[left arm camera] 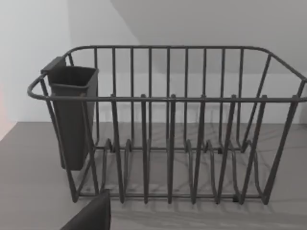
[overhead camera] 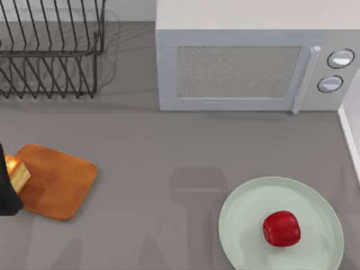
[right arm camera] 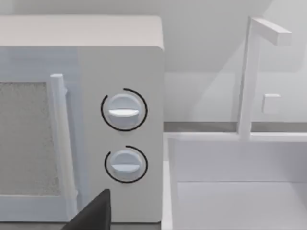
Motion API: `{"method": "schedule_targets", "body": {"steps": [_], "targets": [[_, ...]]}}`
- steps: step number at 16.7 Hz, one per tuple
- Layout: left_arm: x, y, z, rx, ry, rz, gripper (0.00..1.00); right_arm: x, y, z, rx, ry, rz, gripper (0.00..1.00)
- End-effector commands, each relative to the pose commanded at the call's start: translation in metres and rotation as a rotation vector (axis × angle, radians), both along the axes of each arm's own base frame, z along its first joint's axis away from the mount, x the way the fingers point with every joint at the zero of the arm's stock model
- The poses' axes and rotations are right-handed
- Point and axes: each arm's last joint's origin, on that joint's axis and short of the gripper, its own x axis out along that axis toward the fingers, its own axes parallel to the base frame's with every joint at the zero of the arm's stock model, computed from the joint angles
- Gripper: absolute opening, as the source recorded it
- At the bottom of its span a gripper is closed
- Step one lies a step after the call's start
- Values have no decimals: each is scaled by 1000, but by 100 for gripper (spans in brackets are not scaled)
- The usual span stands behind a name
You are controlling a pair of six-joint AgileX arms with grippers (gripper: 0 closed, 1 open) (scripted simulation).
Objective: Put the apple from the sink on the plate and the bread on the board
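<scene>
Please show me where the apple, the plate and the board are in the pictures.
apple (overhead camera: pixel 281 228): top view, middle of the red fruit.
plate (overhead camera: pixel 242 211): top view, bare surface near the left rim.
board (overhead camera: pixel 59 183): top view, middle of the wooden face.

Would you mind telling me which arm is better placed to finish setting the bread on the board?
Left. The bread sits at the board's left edge on the table's left side, with a dark part of the left arm right beside it. The apple already lies on the plate at the right.
</scene>
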Motion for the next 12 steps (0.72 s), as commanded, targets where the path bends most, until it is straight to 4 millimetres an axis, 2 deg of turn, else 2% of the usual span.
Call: {"method": "schedule_targets", "body": {"steps": [3,7,9,12], "targets": [[0,0,12,25,50,3,100,0,0,0,0,0,0,100],[11,2,44,99,247,-5,100,0,0,0,0,0,0,100],[26,2,58,143,412,-21,100,0,0,0,0,0,0,100],[62,5,68,205,720,-68,100,0,0,0,0,0,0,100]]}}
